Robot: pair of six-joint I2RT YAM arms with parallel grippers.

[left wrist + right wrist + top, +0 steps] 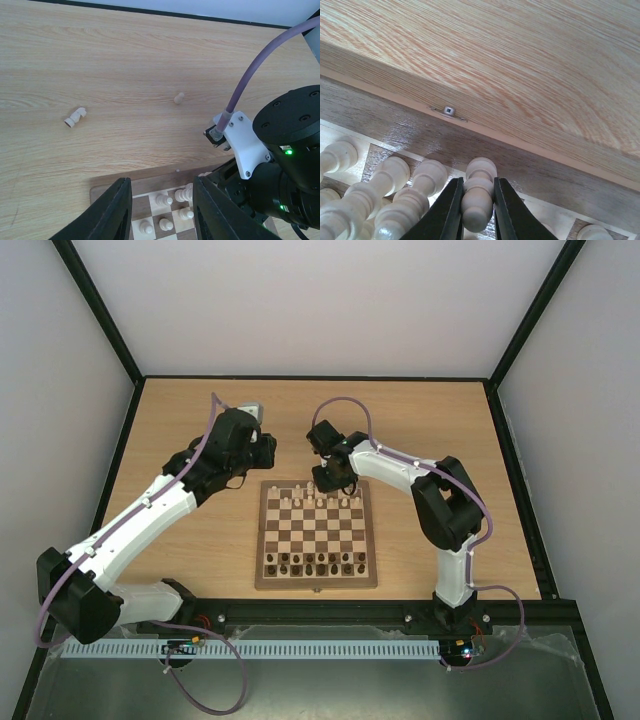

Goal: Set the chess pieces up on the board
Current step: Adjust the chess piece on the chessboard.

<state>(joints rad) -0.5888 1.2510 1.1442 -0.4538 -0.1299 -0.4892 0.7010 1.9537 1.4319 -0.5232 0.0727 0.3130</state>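
The pale chess pieces [429,176] are smooth, faintly glossy wood, the board [395,125] satin-finished wood, the tabletop [520,50] matt grained wood.

Right gripper [478,186] clamps a pale piece [477,202] (left gripper [162,186] spread wide)

Robot test cell: white wall panels [300,300], black frame posts [100,310], wood tabletop [440,430].

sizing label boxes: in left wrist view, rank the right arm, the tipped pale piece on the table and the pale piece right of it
1. right arm
2. tipped pale piece
3. pale piece right of it, but it sits farther off, so 2 and 3 are unsure
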